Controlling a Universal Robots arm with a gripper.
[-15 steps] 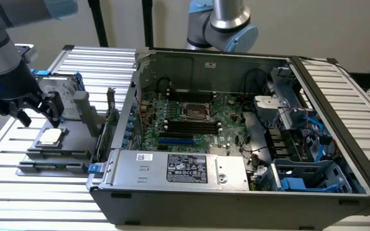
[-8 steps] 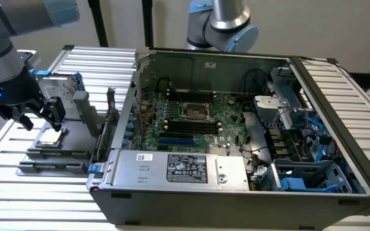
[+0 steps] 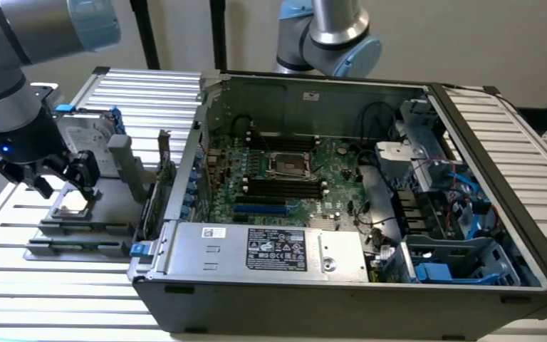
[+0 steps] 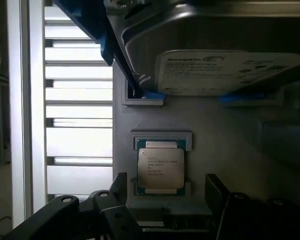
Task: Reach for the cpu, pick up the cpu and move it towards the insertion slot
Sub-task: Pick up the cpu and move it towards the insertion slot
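The cpu (image 4: 160, 167) lies flat in its holder (image 4: 162, 136) just beneath the wide-open, empty end effector (image 4: 166, 186).

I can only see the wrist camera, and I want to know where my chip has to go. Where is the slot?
Observer: The insertion slot is on the green board inside the open computer case, toward the exterior view's right of the cpu.
Operator: Is my claw close to the chip?
Observer: Yes. The gripper hangs right over it with its jaws open, holding nothing.
Operator: Is anything between the chip and the slot?
Observer: The chip lies outside the case, so the case's side wall stands between them.
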